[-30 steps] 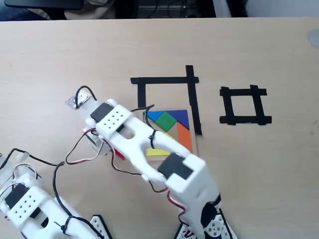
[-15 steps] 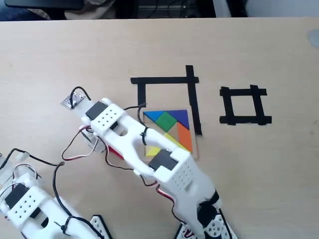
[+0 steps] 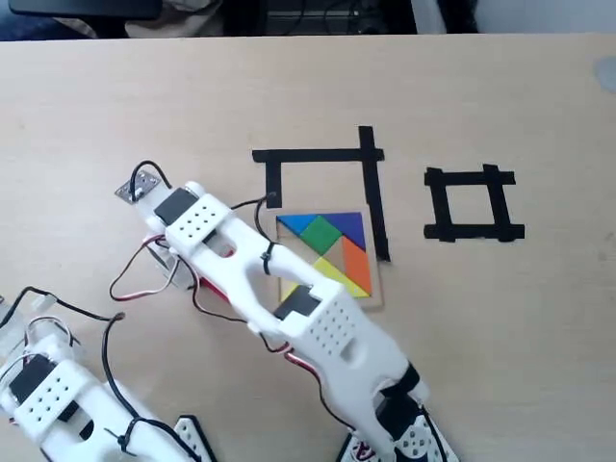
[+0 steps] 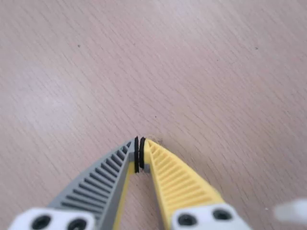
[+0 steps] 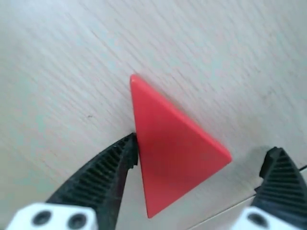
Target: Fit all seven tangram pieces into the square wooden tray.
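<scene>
A red triangle [image 5: 168,153] lies flat on the table between the fingers of my right gripper [image 5: 201,151], which is open; one fingertip [image 5: 129,146] touches the triangle's edge, the other stands apart. From above, a sliver of the red triangle [image 3: 214,289] shows under the right arm [image 3: 250,279], left of the square wooden tray [image 3: 377,289]. In the tray lie blue [image 3: 298,225], green [image 3: 322,234], orange [image 3: 356,262] and yellow [image 3: 332,272] pieces. My left gripper [image 4: 139,153] is shut on nothing over bare table; its arm [image 3: 48,390] sits at the near left corner.
A black tape outline [image 3: 318,154] frames the far side of the tray, and a smaller tape square [image 3: 472,204] lies to its right. Loose cables [image 3: 144,289] hang between the arms. The table's far and right parts are bare wood.
The right arm has swung left and slightly farther from the tray, uncovering more of the tray's pieces. The left arm has kept still.
</scene>
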Controlling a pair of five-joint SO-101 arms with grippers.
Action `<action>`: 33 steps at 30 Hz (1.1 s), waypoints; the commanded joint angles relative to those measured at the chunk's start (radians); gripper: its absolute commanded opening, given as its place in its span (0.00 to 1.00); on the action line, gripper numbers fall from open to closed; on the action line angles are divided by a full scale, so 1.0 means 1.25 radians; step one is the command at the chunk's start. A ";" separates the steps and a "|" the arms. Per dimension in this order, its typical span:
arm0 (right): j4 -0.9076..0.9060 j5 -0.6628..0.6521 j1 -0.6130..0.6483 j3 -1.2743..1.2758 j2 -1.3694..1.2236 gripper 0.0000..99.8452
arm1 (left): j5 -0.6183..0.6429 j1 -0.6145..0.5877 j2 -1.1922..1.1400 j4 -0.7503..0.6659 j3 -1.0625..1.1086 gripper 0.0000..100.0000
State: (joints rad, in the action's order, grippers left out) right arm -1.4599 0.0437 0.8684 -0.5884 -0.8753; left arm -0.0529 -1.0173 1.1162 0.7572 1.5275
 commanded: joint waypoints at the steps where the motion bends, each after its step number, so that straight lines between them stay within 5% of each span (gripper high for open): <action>1: -0.048 0.014 -0.007 -0.067 -0.030 0.41 | -0.010 0.009 0.010 -0.017 -0.003 0.05; 33: -0.092 0.006 -0.011 -0.107 -0.061 0.33 | -0.010 0.009 0.010 -0.017 -0.003 0.05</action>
State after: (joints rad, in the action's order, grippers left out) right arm -1.5551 0.0514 0.8684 -0.7158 -0.9475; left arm -0.0529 -1.0173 1.1162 0.7572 1.5275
